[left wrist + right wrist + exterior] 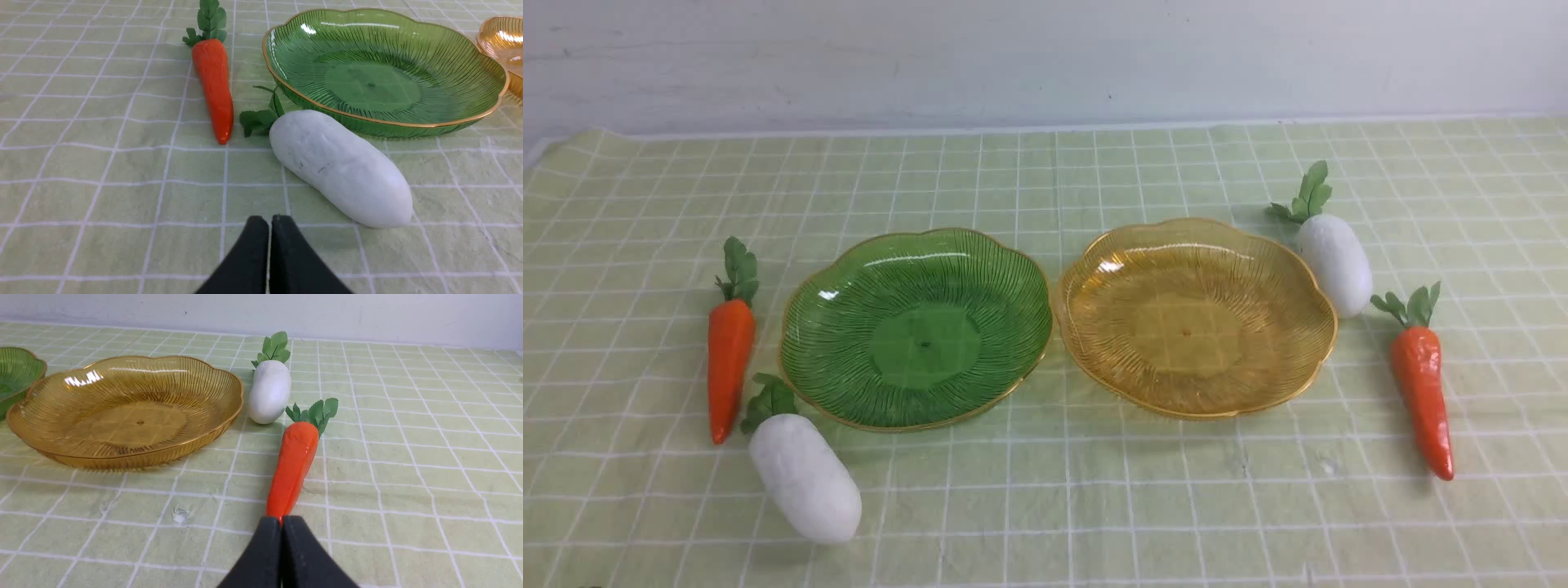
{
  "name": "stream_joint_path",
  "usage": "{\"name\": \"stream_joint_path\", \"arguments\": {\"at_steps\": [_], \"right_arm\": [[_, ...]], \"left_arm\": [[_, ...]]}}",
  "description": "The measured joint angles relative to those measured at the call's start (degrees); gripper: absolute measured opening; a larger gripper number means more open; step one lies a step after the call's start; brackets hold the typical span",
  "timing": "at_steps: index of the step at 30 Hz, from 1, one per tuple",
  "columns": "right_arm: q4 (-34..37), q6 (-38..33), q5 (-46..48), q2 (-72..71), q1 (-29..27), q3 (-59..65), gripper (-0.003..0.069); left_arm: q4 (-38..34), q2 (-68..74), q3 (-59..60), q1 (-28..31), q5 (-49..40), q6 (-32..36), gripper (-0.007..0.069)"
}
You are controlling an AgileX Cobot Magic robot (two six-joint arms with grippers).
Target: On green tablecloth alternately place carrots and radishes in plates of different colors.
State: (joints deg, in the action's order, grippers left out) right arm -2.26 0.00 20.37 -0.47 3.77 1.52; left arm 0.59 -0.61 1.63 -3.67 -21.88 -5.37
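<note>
A: Far left first. Where's the carrot?
B: Left carrot [730,359], on the green tablecloth [1029,523], just left of the green plate [925,343]. Long axis runs away from the robot, leaves far, tip near. Glossy, tapered.
A: And the left gripper [269,222]?
B: Closed, nothing in it. Left arm's nearer. Carrot lies ahead of it, past bare cloth, so I'd say reach forward, open, pinch across the body.
A: Next?
B: Left radish [805,478]. Matte white, fat, rounded, slanted: leaves by the green plate's rim, blunt end nearer the robot and to the right. Left arm's side too.
A: Plates?
B: Green, then the yellow plate [1186,335]. See-through, ribbed, scalloped gold rims. Both empty, so nothing's placed; task looks unstarted.
A: Right side?
B: Right radish [1335,263], close by the yellow plate's far right edge, leaves pointing away and left. Then the right carrot [1423,396], shiny, leaves far, tip toward the robot, slightly right.
A: Right gripper [281,523]?
B: Closed, empty. Carrot's straight ahead, right arm nearer. Jaws should open before dropping across it.
A: Risk?
B: Smooth skin, narrow taper; a tip grab might slip. Aim mid-body.
</note>
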Motion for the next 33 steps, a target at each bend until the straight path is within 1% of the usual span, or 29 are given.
{"name": "stream_joint_path", "arguments": {"at_steps": [12,20,33], "right_arm": [[0.0,0.0,0.0,0.0,0.0,0.0,-0.0015],[0.0,0.0,0.0,0.0,0.0,0.0,-0.0015],[-1.5,0.8,0.4,0.0,0.0,-0.1,-0.0015]], "left_arm": [[0.0,0.0,0.0,0.0,0.0,0.0,-0.0008],[1.7,0.0,0.0,0.0,0.0,0.0,-0.0008],[1.9,0.0,0.0,0.0,0.0,-0.1,-0.0008]]}}
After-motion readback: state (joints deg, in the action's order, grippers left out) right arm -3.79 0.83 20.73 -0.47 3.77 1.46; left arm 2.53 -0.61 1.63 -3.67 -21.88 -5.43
